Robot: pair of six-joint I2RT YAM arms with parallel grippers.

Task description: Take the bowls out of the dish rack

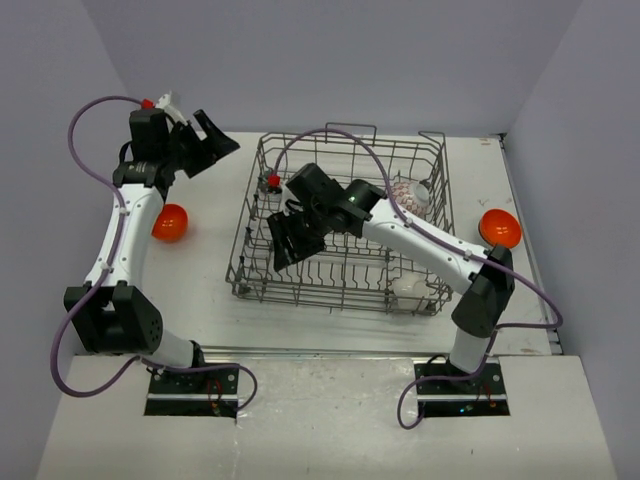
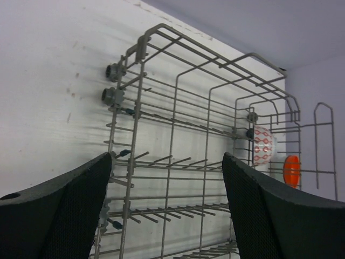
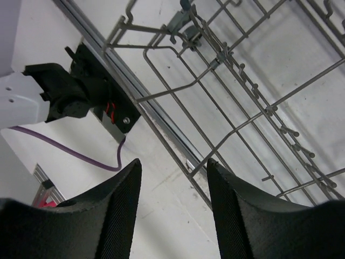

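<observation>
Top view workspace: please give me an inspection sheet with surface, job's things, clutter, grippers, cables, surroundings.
Surface: white table, lightly scuffed.
Job's things: dish rack in the middle; patterned bowl and white bowl inside it; left orange bowl and right orange bowl on the table beside it.
Clutter: nothing seen.
Grippers: left gripper open, empty, off the rack's far left corner; right gripper open, empty, over the rack.
Cables: left purple cable loops off its arm; right purple cable arches over the rack.
Surroundings: plain pale walls.
</observation>
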